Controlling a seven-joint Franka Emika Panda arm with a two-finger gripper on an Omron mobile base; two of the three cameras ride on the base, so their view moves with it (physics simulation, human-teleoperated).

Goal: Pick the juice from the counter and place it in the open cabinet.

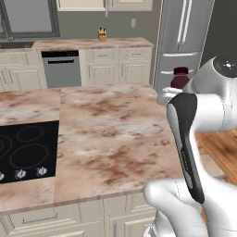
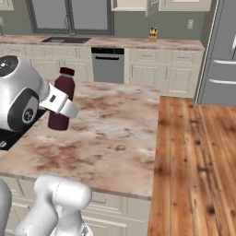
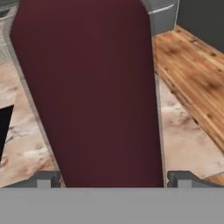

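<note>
The juice [image 2: 57, 120], a dark maroon bottle with a red cap, is held upright in the air above the marbled counter [image 2: 120, 133]. Its cap and shoulder rise above my arm in the left base view [image 1: 180, 77]. My gripper [image 2: 62, 105] reaches across its middle. In the hand view the juice [image 3: 96, 96] fills the space between both fingertips [image 3: 46, 180], which sit tight against its sides, so the gripper [image 3: 113, 181] is shut on it. Its base no longer touches the stone. The open cabinet [image 2: 131, 4] hangs on the far wall, its door ajar.
A black cooktop [image 1: 23, 150] is set into the counter's left part. On the far wall counter stands a knife block [image 2: 153, 33], to the right of a dishwasher [image 2: 107, 64]. A grey fridge [image 1: 183, 37] rises at the right. Wooden floor [image 2: 198, 152] lies right of the island.
</note>
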